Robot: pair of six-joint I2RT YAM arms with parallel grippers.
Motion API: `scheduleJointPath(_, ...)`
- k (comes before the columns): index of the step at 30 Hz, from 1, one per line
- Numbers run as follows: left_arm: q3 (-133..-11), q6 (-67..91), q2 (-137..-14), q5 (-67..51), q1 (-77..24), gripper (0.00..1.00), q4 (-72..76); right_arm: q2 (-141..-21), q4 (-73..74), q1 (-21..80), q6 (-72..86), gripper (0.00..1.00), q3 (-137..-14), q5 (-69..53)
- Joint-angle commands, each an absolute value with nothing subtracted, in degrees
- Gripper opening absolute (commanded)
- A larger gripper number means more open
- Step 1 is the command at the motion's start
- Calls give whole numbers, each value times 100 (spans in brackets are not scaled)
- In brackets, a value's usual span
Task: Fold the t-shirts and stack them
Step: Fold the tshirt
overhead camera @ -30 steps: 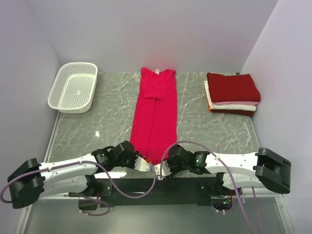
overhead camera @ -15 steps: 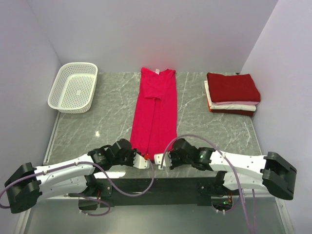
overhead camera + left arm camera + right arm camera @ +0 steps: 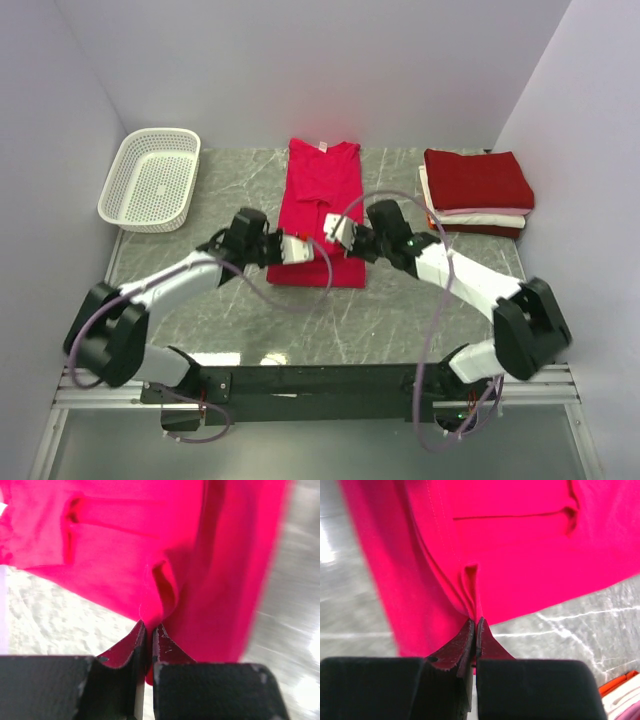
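Pinching pinkish-red t-shirt (image 3: 322,180): left end effector (image 3: 149,629), right end effector (image 3: 475,624).

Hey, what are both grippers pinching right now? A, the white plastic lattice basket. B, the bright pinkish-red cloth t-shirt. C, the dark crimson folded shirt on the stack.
B: the left gripper and right gripper are each shut on a fold of the bright pinkish-red cloth t-shirt in the wrist views.
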State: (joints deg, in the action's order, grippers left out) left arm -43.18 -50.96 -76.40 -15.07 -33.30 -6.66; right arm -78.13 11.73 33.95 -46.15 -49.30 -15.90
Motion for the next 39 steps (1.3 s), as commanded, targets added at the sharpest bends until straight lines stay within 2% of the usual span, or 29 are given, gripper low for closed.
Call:
scheduleJointPath(1,-5244,-5449,-8286,-2328,-2797,0,-238,-8489,1134,3015,-4632,0,-5694,-1819)
scheduleJointPath(8,-6599,-5625,-9981,-2742,-2364,0,-395,-9755,1257,2558,-4474,0,-7038,-1820)
scheduleJointPath(14,-7215,-5590,-10765,-2918,-2276,1,-290,-10510,1310,2408,-4281,0,-7689,-1776)
scheduleJointPath(39,-8587,-5388,-11909,-2769,-1995,0,-132,-11821,1266,2118,-3700,0,-9167,-1274)
